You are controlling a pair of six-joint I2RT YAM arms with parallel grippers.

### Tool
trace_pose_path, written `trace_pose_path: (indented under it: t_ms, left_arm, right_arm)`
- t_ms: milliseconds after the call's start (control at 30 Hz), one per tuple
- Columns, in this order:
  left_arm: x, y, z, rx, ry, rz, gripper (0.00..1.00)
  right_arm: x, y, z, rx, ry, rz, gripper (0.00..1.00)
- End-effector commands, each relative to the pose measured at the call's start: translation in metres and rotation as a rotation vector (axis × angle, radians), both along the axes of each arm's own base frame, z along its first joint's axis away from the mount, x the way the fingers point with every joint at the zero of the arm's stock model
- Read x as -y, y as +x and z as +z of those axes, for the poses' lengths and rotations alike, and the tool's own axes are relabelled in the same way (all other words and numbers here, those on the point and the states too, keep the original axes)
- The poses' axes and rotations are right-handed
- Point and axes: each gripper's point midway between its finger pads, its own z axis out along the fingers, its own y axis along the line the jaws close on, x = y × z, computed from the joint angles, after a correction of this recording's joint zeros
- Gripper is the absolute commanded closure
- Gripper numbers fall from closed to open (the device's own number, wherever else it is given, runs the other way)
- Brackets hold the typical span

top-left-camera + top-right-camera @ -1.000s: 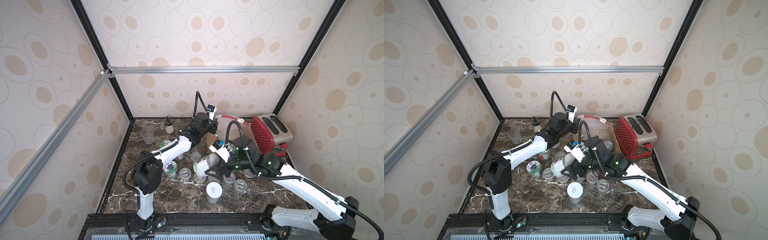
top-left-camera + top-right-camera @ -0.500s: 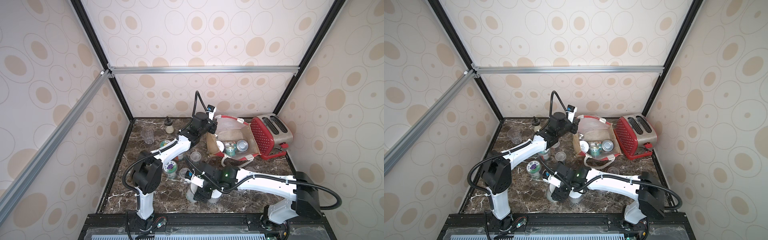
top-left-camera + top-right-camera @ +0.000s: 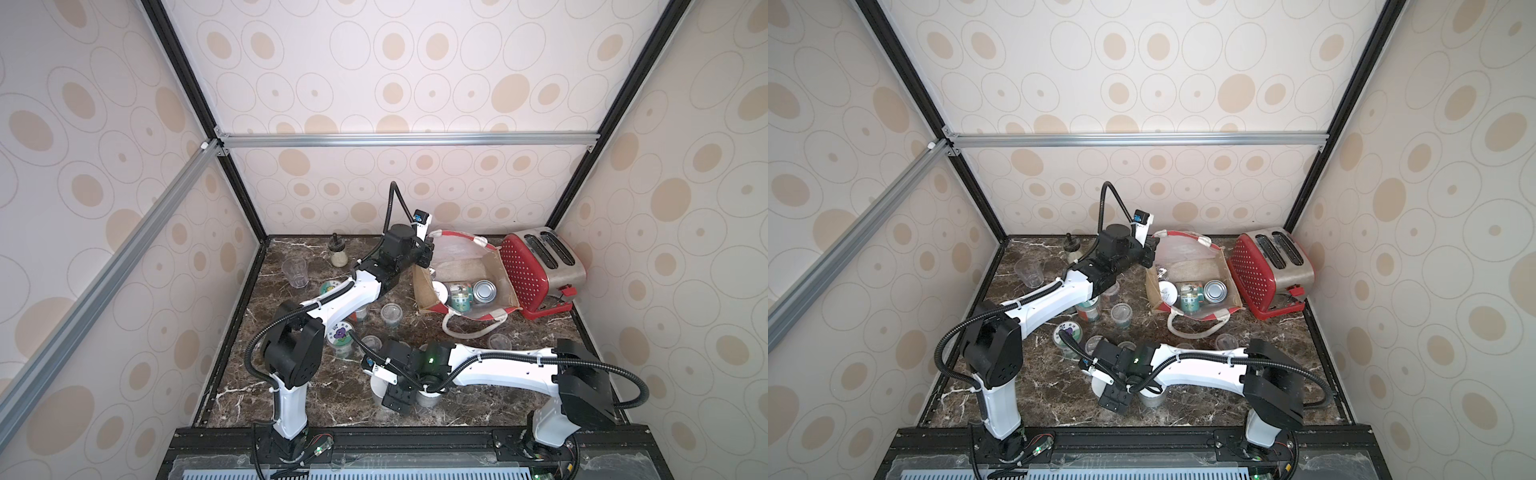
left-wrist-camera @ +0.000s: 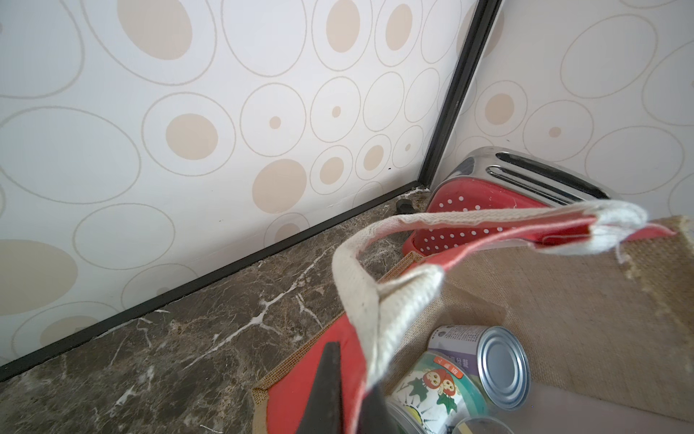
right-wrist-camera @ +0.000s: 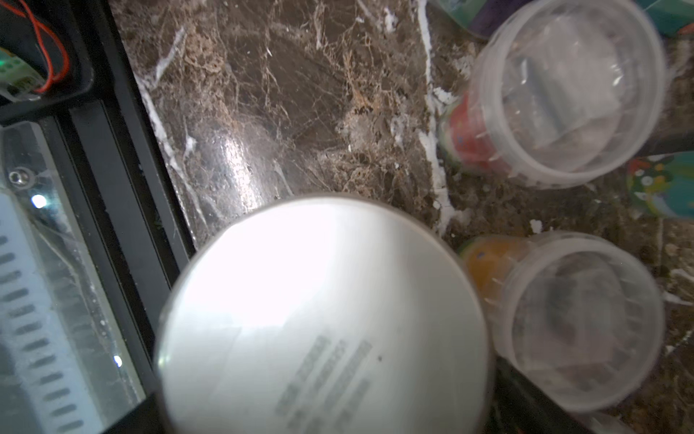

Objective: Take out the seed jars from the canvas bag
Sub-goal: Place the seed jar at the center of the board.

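The canvas bag point(image 3: 465, 266) point(image 3: 1187, 266) stands open at the back, beside the toaster. My left gripper point(image 3: 428, 253) point(image 4: 355, 375) is shut on its red rim by the white handle point(image 4: 356, 285). Inside lie a seed jar with a cartoon label point(image 4: 435, 387) point(image 3: 460, 296), a white-lidded one point(image 3: 439, 291) and a silver-ended can point(image 4: 499, 366). My right gripper point(image 3: 397, 395) point(image 5: 330, 413) is low at the table's front, open. A white-lidded seed jar point(image 5: 323, 312) point(image 3: 379, 384) stands upright between its jaws. Several more seed jars point(image 3: 390, 313) stand on the marble.
A red dotted toaster point(image 3: 540, 266) fills the back right corner. A clear tumbler point(image 3: 295, 270) and a knob-topped shaker point(image 3: 338, 253) stand at the back left. Two short clear-lidded jars point(image 5: 563, 90) point(image 5: 578, 319) sit close beside the right gripper, and the black front rail point(image 5: 124, 180) is near.
My right gripper carried a white-lidded jar from beside the bag to the table's front and set it down. It is still moving. The left gripper has not moved.
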Motion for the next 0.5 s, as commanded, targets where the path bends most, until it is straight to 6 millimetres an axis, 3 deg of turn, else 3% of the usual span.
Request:
trace_pose_path:
  t_ms: [0, 167, 267, 367, 467]
  left_arm:
    - [-0.014, -0.003, 0.060, 0.139, -0.058, 0.008, 1.00]
    - [-0.015, -0.010, 0.068, 0.166, -0.059, -0.012, 1.00]
    - [-0.016, -0.018, 0.077, 0.215, -0.074, -0.032, 1.00]
    - [-0.018, -0.022, 0.084, 0.254, -0.064, -0.036, 1.00]
    - [-0.014, -0.023, 0.088, 0.285, -0.044, -0.047, 1.00]
  right_arm:
    - [0.002, 0.005, 0.060, 0.077, 0.150, -0.039, 0.00]
    - [0.033, 0.033, 0.135, 0.217, 0.339, -0.210, 0.00]
    - [0.072, 0.065, 0.169, 0.265, 0.436, -0.414, 0.00]
    - [0.115, 0.097, 0.183, 0.285, 0.503, -0.639, 0.00]
    - [0.152, 0.126, 0.176, 0.272, 0.491, -0.841, 0.00]
